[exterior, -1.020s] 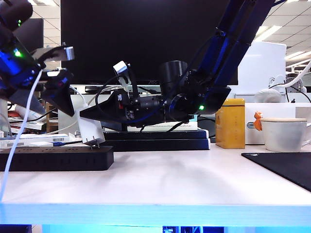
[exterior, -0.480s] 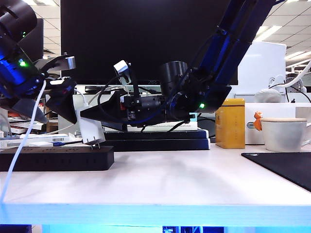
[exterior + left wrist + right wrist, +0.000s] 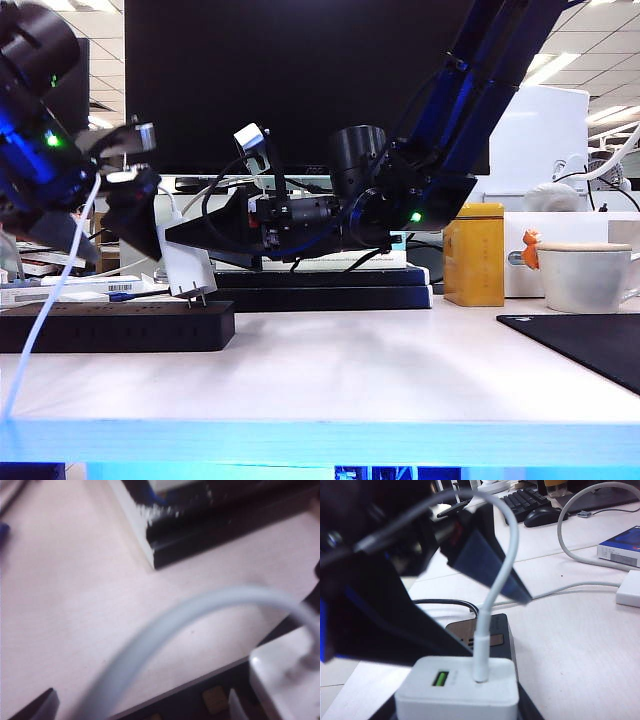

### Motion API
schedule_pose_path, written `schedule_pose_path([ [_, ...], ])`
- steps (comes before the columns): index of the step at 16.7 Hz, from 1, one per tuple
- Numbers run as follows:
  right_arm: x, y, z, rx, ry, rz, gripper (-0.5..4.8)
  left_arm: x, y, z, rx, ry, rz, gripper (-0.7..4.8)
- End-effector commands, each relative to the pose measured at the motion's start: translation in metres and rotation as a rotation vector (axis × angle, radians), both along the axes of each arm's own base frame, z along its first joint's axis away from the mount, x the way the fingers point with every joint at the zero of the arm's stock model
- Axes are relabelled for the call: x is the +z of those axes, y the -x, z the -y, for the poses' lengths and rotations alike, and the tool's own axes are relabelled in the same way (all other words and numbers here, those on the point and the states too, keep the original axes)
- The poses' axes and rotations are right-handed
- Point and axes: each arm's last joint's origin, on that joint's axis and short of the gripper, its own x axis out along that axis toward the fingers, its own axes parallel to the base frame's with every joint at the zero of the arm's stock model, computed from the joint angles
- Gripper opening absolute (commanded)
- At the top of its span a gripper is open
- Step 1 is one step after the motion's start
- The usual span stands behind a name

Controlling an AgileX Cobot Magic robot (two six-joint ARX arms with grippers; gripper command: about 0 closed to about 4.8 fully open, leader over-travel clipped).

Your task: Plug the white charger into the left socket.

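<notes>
Your right gripper (image 3: 185,245) has its fingers closed on the white charger (image 3: 186,262), tilted with prongs just above the black power strip (image 3: 115,325) on the surface; it isn't plugged in yet. Your left gripper (image 3: 135,215) hovers close beside it, fingers spread wide, empty. No writing is readable.

Right arm enters the exterior view from 1 o'clock, slanting down to a wrist held nearly level, pointing toward 9 o'clock. Right pincer (image 3: 185,250) sits low over the surface, jaws partly closed, clamping the white charger (image 3: 186,262) by its sides. Left arm occupies the 9–10 o'clock edge, wrist tilted downward. Left pincer (image 3: 130,185) hangs at 10 o'clock of the right pincer, jaws spread wide, holding nothing.
</notes>
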Motion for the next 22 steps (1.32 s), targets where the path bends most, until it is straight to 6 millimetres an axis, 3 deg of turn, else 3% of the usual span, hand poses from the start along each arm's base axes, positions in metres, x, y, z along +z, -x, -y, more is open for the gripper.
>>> schedule_pose_path([
  [1,-0.003,-0.001,0.003,-0.007,0.012,-0.009,2.02,-0.003,-0.002,0.002,-0.012,0.013,-0.004,4.79],
  [7,-0.008,0.000,0.003,-0.004,0.041,-0.027,2.02,0.000,-0.004,0.007,-0.057,0.109,0.009,4.79],
  [22,-0.019,0.001,0.009,-0.006,0.113,-0.103,2.02,0.000,0.000,0.021,-0.112,0.120,0.003,4.79],
])
